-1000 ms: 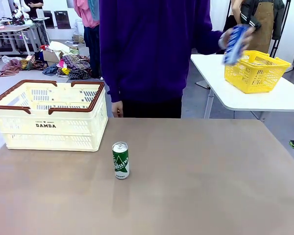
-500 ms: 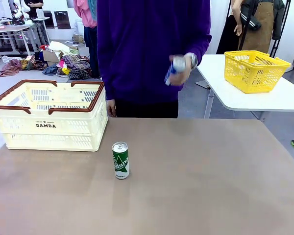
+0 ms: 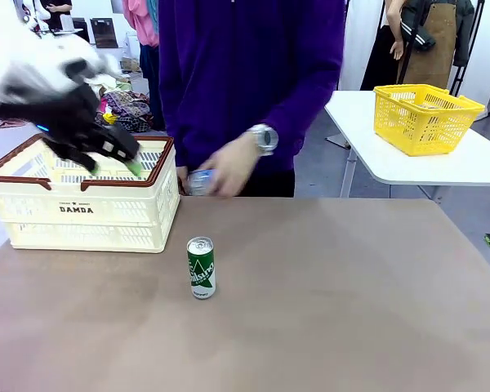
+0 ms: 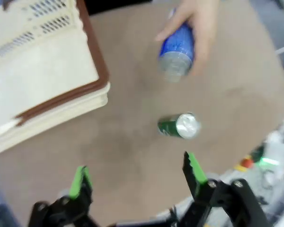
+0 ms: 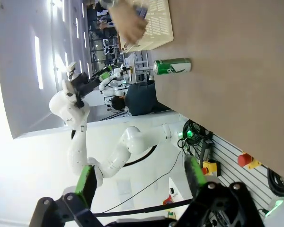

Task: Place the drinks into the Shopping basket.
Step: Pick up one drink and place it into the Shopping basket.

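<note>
Two slim metal cans are out. A green can (image 3: 201, 267) with white lettering and a silver pull-tab top stands upright by itself on the smooth brown tabletop (image 3: 351, 310), near the middle. It is in front of the right-hand corner of the Shopping basket (image 3: 82, 214) and clear of it. A blue can (image 4: 176, 49) with a silver end sits in the person's hand (image 3: 233, 166), held low at the far edge of the tabletop just right of the basket. It is tipped off the vertical, and I cannot tell whether it touches the surface. The basket is a big rectangular tub of cream plastic, slotted along its walls, with a brown rim and handles and "DAMDA" printed on the near face. It rests at the left of the tabletop. A metal wristwatch (image 3: 264, 139) shows at the wrist, below a purple sleeve. The left gripper (image 3: 114, 166), black and blurred, hangs in the air over the basket's near right corner. Seen from its own wrist, its fingers (image 4: 80, 178) with their green pads are spread wide with nothing between them, and the green can stands on the tabletop beyond them. The right gripper (image 5: 139, 172) has its fingers (image 5: 193, 171) wide apart too, gripping nothing, well away from both cans. Behind, a yellow mesh basket (image 3: 425, 122) sits on a white side table (image 3: 441, 167).
</note>
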{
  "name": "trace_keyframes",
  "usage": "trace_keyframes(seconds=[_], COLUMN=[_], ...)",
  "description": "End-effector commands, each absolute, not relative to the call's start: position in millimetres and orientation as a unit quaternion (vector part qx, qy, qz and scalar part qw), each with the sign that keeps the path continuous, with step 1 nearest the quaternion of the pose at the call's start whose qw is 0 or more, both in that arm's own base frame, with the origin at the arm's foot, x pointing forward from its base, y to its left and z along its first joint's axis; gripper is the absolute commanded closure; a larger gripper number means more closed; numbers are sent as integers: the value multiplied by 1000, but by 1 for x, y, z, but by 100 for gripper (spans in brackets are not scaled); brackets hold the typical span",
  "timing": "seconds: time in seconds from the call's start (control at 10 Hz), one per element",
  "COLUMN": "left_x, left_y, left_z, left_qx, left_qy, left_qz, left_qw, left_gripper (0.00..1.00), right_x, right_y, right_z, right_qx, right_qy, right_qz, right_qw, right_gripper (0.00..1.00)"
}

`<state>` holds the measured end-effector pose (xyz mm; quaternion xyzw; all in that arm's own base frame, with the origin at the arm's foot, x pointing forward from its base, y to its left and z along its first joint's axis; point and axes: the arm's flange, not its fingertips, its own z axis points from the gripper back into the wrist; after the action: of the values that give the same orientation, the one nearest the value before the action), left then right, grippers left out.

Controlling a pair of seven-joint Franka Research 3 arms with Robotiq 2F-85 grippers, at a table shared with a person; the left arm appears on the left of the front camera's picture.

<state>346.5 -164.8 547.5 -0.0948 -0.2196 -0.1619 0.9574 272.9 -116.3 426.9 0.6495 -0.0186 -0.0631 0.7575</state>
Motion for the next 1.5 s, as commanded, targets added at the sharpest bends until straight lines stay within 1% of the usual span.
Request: trace_keyframes(seconds=[0.0, 0.1, 0.2, 0.3, 0.4, 0.5, 0.6, 0.7, 0.8, 0.9, 1.0, 1.2, 1.3, 1.4], left_x=[380, 382, 371, 343, 304, 270, 244, 223, 197, 179, 164, 146, 145, 155], left_y=[-163, -132, -75, -10, 65, 127, 187, 238, 276, 292, 296, 295, 288, 274], left_z=[514, 535, 566, 593, 613, 619, 617, 608, 592, 580, 570, 558, 560, 571], left_qx=[-33, -98, -146, -195, -227, -265, -327, -389, -448, -471, -475, -481, -468, -451], left_qy=[-208, -176, -158, -149, -166, -186, -194, -208, -233, -254, -266, -279, -279, -276], left_qz=[-169, -171, -176, -181, -155, -119, -128, -98, -91, -66, -53, -33, -32, -23], left_qw=[963, 964, 961, 952, 947, 939, 916, 892, 858, 842, 837, 830, 838, 848], left_gripper=[0, 0, 0, 0, 0, 0, 0, 0, 0, 0, 0, 0, 0, 0], right_x=[272, 272, 272, 272, 272, 272, 272, 272, 272, 272, 272, 272, 272, 272], right_y=[-116, -116, -116, -116, -116, -116, -116, -116, -116, -116, -116, -116, -116, -116], right_z=[431, 431, 431, 431, 431, 431, 431, 431, 431, 431, 431, 431, 431, 431], right_qx=[654, 654, 654, 654, 654, 654, 654, 654, 654, 654, 654, 654, 654, 654], right_qy=[-17, -17, -17, -17, -17, -17, -17, -17, -17, -17, -17, -17, -17, -17], right_qz=[-70, -70, -70, -70, -70, -70, -70, -70, -70, -70, -70, -70, -70, -70], right_qw=[753, 753, 753, 753, 753, 753, 753, 753, 753, 753, 753, 753, 753, 753], right_gripper=[0, 0, 0, 0, 0, 0, 0, 0, 0, 0, 0, 0, 0, 0])
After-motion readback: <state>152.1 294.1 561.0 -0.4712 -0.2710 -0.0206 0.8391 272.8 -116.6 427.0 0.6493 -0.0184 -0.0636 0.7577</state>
